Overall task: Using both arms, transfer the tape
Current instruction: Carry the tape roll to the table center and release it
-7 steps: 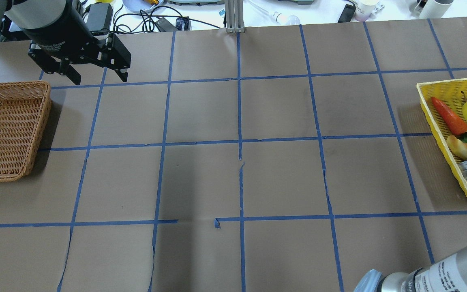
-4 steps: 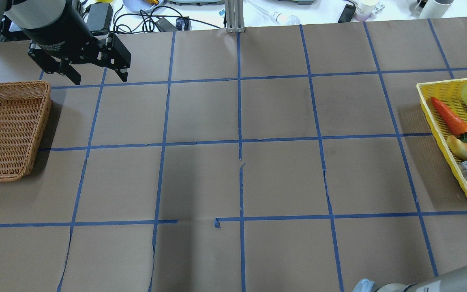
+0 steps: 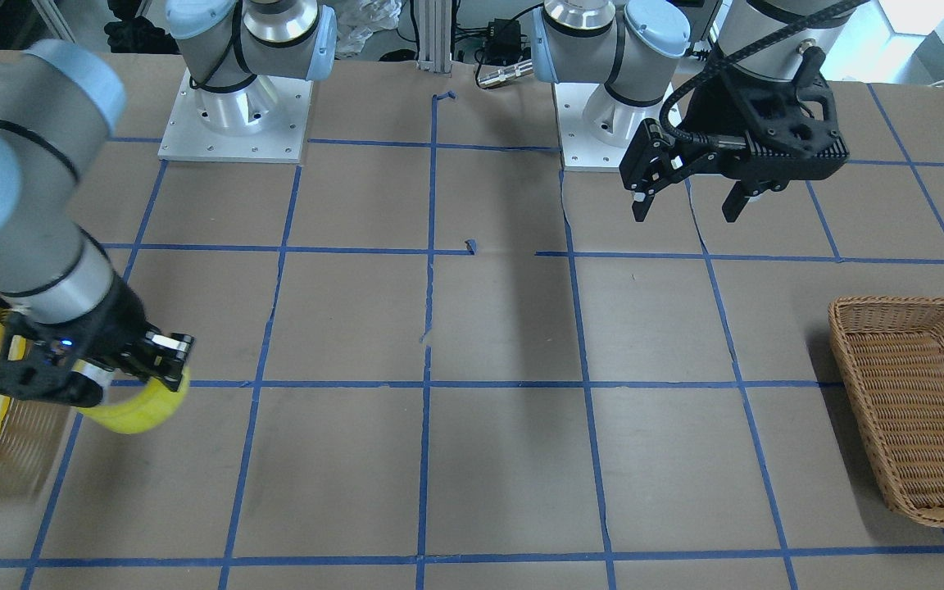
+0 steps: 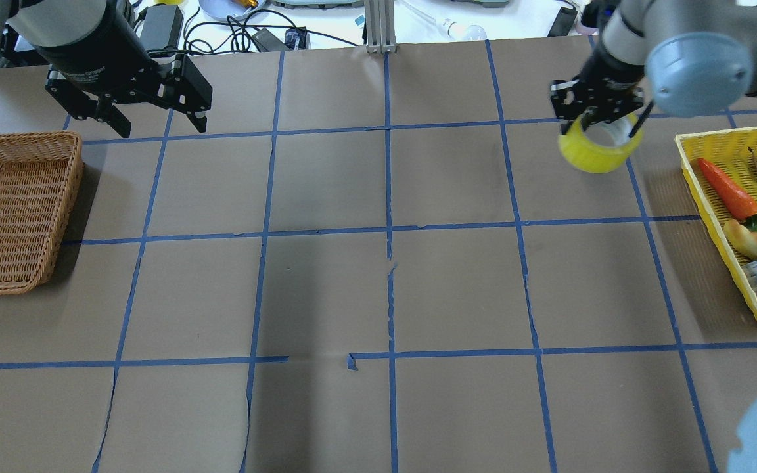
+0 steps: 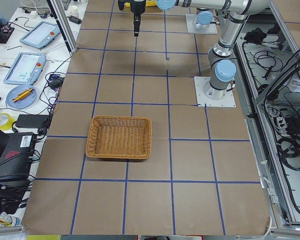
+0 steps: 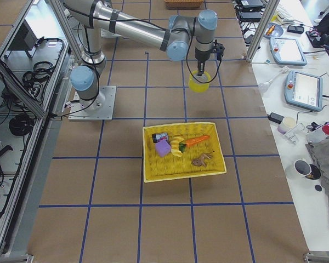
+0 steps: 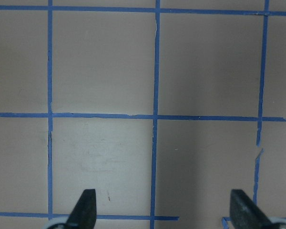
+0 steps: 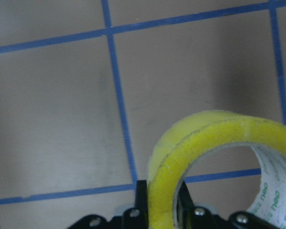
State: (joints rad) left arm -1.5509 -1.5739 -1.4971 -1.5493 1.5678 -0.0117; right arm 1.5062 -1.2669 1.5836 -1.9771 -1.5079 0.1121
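— So, where's the tape (image 4: 594, 152)?
— Pinched by its wall in the right gripper (image 4: 598, 121), aloft just beside the tray (image 4: 713, 136); left gripper (image 4: 161, 129) gapes empty, well apart from the tray, beyond the tape

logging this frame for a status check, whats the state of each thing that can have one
tape, pinched by its wall in the right end effector, lifted off the table
right end effector, shut on the tape, beside the yellow tray
left end effector, open, holding nothing, above the table
wicker basket, upright on the table, apart from both arms
yellow tray, upright, holding a carrot and other items
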